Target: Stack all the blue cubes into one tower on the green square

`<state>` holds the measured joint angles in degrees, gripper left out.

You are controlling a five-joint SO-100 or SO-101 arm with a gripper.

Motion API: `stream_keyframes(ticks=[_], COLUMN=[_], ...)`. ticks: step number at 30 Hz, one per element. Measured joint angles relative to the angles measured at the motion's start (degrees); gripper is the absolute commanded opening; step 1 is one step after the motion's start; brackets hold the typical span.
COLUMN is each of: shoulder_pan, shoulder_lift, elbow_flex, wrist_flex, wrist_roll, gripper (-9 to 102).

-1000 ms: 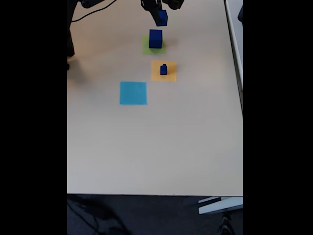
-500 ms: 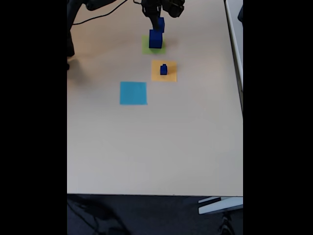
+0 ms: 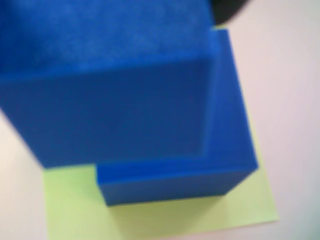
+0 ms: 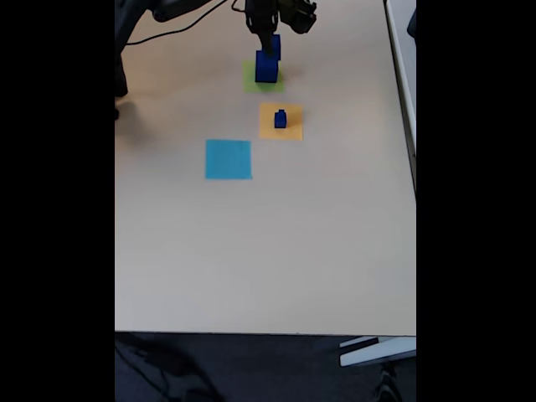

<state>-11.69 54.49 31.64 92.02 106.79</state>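
Your pincer (image 4: 270, 38) grips the medium dark blue solid cube (image 3: 105, 85) over the large dark blue cube (image 3: 175, 180) on the lime paper square (image 3: 75, 200); rigid, light, hold flat side faces

Even, fairly bright daylight-like light falls across the pale surface (image 4: 268, 251) in the fixed view, with no strong glare. The picture is soft and low in detail, framed by wide black bars at left and right. A dim shadow lies at the upper left. The wrist view is blurred, its close blue cube (image 3: 110, 90) out of focus.
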Motion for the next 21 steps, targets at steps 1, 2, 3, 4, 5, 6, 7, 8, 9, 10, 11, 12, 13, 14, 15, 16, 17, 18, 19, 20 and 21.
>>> stream_keyframes(ticks=[1, 2, 3, 4, 5, 6, 7, 8, 9, 10, 11, 12, 13, 14, 15, 16, 17, 18, 19, 20, 21], shoulder_pan=[-0.1, -0.2, -0.4, -0.6, -0.9, -1.1, -1.4, -1.7, -1.8, -1.8, -1.8, -1.7, -1.6, -1.6, -1.6, -1.6, -1.6, -1.7, -1.7, -1.8, -1.8], shoulder_lift=[-0.4, -0.7, -1.0, -1.1, -1.1, -1.1, -1.3, -1.4, -1.5, -1.5, -1.5, -1.5, -1.5, -1.5, -1.5, -1.5, -1.5, -1.5, -1.5, -1.5, -1.5], elbow_flex=[-0.5, -0.8, -0.9, -0.9, -0.9, -0.9, -0.9, -0.9, -0.9, -0.9, -0.9, -0.9, -0.9, -0.9, -0.9, -0.9, -0.9, -0.9, -0.9, -0.9, -0.6], wrist_flex=[0.0, 0.0, 0.0, 0.0, 0.0, 0.0, 0.0, 0.0, 0.0, 0.0, 0.0, 0.0, 0.0, 0.0, 0.0, 0.0, 0.0, 0.0, 0.0, 0.0, 0.0], wrist_roll=[0.0, 0.0, 0.0, 0.0, 0.0, 0.2, 0.4, 0.5, 0.8, 0.9, 0.9, 0.9, 0.9, 0.9, 0.9, 0.9, 0.9, 0.9, 1.0, 1.2, 1.3], gripper=[0, 0, 0, 0, 0, 0, 0, 0, 0, 0, 0, 0, 0, 0, 0, 0, 0, 0, 0, 0, 0])
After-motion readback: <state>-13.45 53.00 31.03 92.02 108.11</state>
